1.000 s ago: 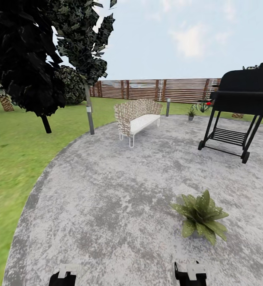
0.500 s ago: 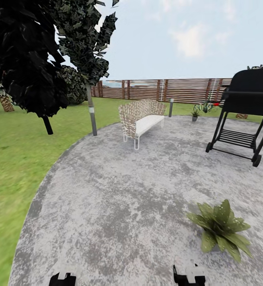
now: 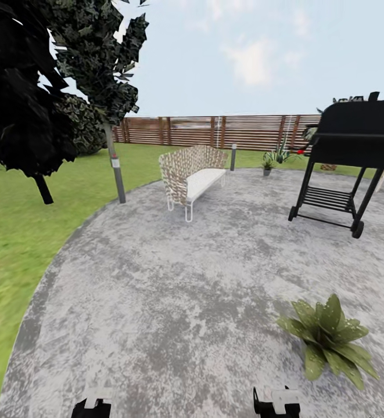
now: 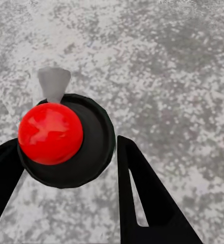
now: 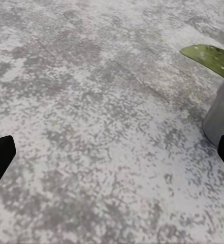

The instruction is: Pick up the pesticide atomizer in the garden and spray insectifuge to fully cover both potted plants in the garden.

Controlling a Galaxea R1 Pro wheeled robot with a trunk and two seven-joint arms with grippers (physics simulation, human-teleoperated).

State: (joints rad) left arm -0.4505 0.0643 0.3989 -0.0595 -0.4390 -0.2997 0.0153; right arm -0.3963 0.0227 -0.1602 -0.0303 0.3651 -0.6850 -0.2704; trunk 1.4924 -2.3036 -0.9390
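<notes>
One potted plant (image 3: 329,337), a low rosette of broad green leaves, sits on the grey speckled paving (image 3: 174,290) of the garden, ahead and to the right of my right gripper (image 3: 277,399). Its small grey pot (image 5: 219,118) and one leaf show at the edge of the right wrist view, where the right gripper (image 5: 114,147) is open and holds nothing. A second small potted plant (image 3: 267,162) stands far back by the wooden fence (image 3: 215,130). My left gripper (image 3: 93,404) hangs low, closed on the pesticide atomizer. The pesticide atomizer is in the left wrist view.
A wicker bench (image 3: 190,172) with a white seat stands mid-paving, a black wheeled grill (image 3: 345,157) at the right. A grey bollard lamp (image 3: 233,157), a thin pole (image 3: 115,168) and dark trees (image 3: 35,87) edge the lawn (image 3: 17,232). A red dome on a black disc (image 4: 51,133) is the top of the atomizer held in the left gripper.
The whole picture has shifted, first rightward then back left, so the camera has moved. The near potted plant now sits lower and further right. Both grippers hold their places.
</notes>
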